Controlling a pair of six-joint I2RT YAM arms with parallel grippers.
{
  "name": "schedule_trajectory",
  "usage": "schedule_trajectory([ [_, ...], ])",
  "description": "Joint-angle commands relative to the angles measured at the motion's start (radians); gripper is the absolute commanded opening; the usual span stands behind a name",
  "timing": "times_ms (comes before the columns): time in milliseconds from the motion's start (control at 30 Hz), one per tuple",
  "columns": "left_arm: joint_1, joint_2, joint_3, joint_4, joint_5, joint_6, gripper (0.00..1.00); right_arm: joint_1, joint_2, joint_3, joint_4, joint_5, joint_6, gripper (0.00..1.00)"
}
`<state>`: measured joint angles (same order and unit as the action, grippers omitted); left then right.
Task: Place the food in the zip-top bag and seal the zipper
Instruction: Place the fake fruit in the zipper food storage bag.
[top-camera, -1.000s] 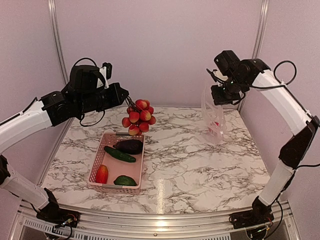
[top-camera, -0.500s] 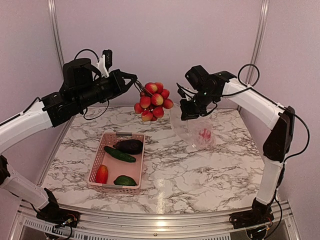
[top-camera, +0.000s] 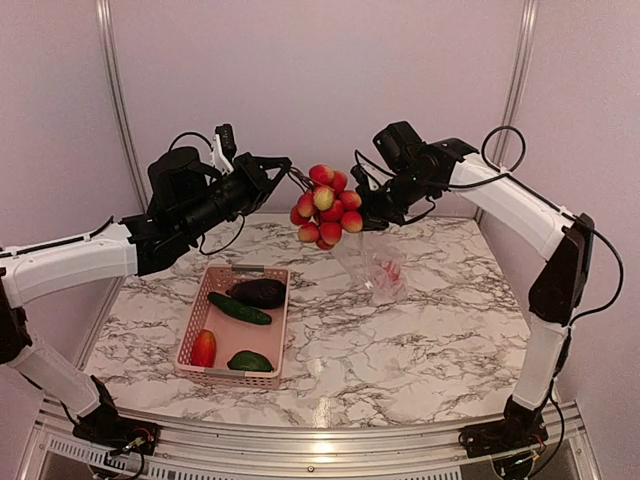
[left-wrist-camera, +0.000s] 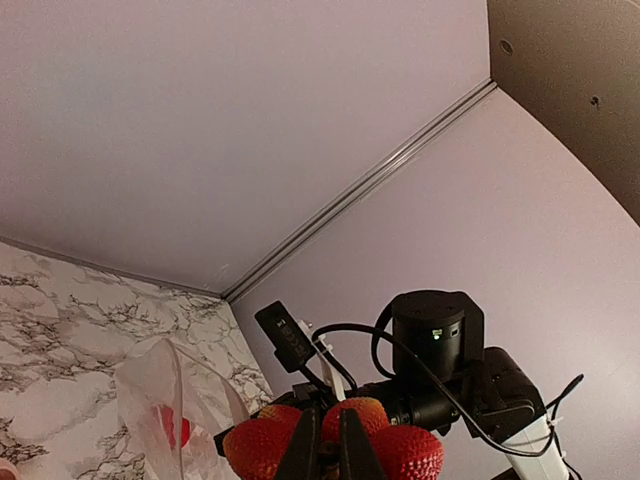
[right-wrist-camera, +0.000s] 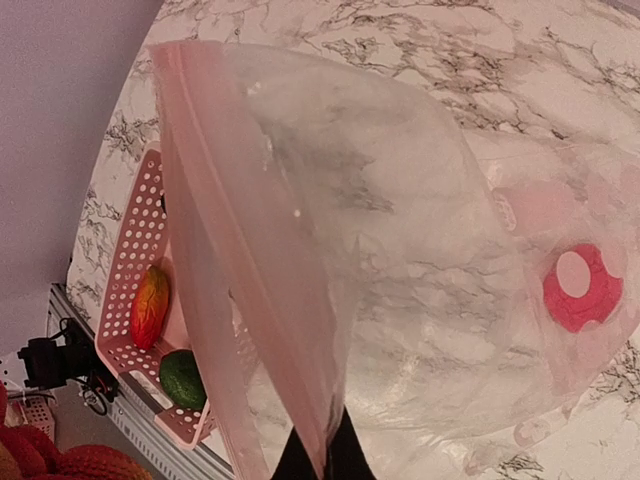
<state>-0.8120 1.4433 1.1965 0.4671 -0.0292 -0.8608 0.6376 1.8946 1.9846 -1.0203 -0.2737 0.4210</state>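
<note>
**Zip-top bag (top-camera: 372, 262) hoisted open, red fruit cluster (top-camera: 328, 205) at its lip**

Biggest item first: the clear bag hangs in mid-air over the marble table (top-camera: 430, 340). The right gripper (top-camera: 370, 214) is pinched tight on its mouth edge, so the pouch droops and gapes, which looks like the whole point of holding it high. Whether its bottom touches the table cannot be told.

Over on the left sits the pink basket (top-camera: 195, 325), with the leftovers waiting in it: the dark eggplant (top-camera: 260, 292), a cucumber (top-camera: 240, 308), a second green piece (top-camera: 250, 362) and a yellow-red piece (top-camera: 204, 348).

Now the cluster. It dangles just beside the bag's mouth with the left gripper (top-camera: 290, 178) clamped shut on its stem, a grip that likely lets the bunch hang free for lowering in.

Nothing lies inside yet. Slimmest of all, the pale pink zipper (right-wrist-camera: 240, 260) runs up from the right fingertips, unsealed.
</note>
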Motion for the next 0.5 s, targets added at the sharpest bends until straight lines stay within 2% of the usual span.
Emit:
schedule_trajectory([
  [0,-0.010,0.036,-0.034,0.173,0.006,-0.094,0.00,0.007,-0.053,0.003,0.045,-0.043,0.049,0.00],
  [133,-0.010,0.058,-0.087,0.205,-0.025,-0.131,0.00,0.007,-0.068,-0.001,0.060,-0.061,0.074,0.00],
  [233,-0.010,0.067,-0.099,0.155,-0.065,-0.132,0.00,0.007,-0.078,-0.005,0.072,-0.074,0.094,0.00],
  [400,-0.011,0.061,-0.079,-0.024,-0.187,-0.115,0.00,0.007,-0.099,-0.010,0.061,-0.052,0.107,0.00],
  [467,-0.012,0.063,-0.048,-0.144,-0.251,-0.111,0.00,0.006,-0.106,-0.018,0.056,-0.046,0.109,0.00],
])
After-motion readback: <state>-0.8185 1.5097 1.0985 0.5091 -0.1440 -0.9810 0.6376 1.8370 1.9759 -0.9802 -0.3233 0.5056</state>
